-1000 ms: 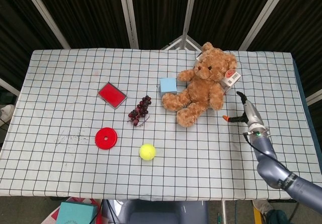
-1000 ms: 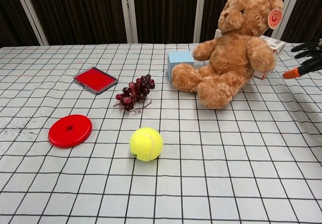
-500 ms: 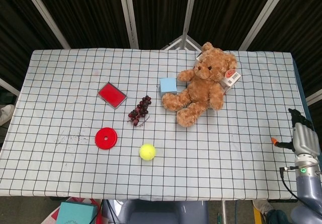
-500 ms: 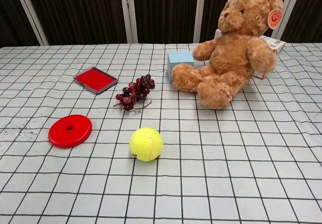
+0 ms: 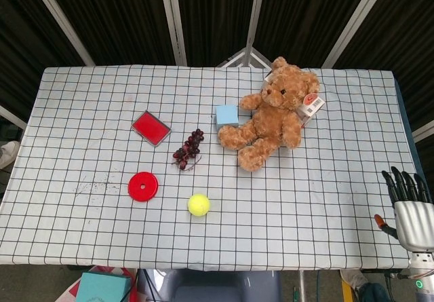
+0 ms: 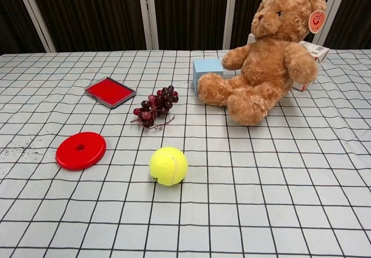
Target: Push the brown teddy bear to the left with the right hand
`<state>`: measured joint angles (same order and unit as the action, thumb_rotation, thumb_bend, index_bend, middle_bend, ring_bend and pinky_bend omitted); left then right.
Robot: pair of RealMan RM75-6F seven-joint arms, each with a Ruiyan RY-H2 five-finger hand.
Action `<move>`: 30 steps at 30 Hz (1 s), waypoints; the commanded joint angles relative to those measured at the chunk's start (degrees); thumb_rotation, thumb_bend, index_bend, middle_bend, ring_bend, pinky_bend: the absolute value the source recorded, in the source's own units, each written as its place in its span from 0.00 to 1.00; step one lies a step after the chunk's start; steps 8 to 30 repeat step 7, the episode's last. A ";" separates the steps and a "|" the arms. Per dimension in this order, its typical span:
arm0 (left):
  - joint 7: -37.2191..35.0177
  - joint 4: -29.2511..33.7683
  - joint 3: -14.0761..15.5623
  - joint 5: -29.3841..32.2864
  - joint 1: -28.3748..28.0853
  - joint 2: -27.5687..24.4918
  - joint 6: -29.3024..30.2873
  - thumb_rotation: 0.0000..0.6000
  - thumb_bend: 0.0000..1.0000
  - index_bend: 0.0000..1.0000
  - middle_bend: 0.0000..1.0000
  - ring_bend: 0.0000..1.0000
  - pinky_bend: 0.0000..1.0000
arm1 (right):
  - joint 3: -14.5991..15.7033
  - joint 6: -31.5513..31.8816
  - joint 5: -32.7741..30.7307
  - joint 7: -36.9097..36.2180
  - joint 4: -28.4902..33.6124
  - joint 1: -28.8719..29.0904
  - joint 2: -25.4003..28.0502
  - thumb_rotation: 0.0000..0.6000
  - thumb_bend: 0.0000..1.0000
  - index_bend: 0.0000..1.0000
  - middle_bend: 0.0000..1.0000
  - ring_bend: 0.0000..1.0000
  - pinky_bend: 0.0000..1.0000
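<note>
The brown teddy bear [image 5: 271,115] [image 6: 268,55] sits upright at the back right of the checkered table, one arm against a light blue block [image 5: 226,115] [image 6: 207,69]. A small white box [image 5: 310,103] [image 6: 310,52] lies behind its other side. My right hand [image 5: 408,210] hangs over the table's right front corner, far from the bear, fingers apart and holding nothing. It shows only in the head view. My left hand is out of sight in both views.
A bunch of dark grapes [image 5: 188,148] [image 6: 155,105], a red tray [image 5: 150,127] [image 6: 109,91], a red disc [image 5: 143,186] [image 6: 80,150] and a yellow tennis ball [image 5: 198,204] [image 6: 168,166] lie left of the bear. A teal box [image 5: 102,287] sits below the table's front edge.
My right hand has drawn back from beside the bear's right side to above the table's right front corner. It has left the chest view. The bear has not moved.
</note>
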<state>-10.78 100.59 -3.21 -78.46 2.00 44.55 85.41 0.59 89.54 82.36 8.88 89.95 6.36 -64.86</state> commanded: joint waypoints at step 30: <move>1.89 0.31 0.12 -0.38 -0.67 0.59 -0.51 1.00 0.18 0.25 0.00 0.01 0.14 | 0.52 -2.64 1.43 -0.84 1.41 0.24 1.14 1.00 0.22 0.00 0.00 0.01 0.00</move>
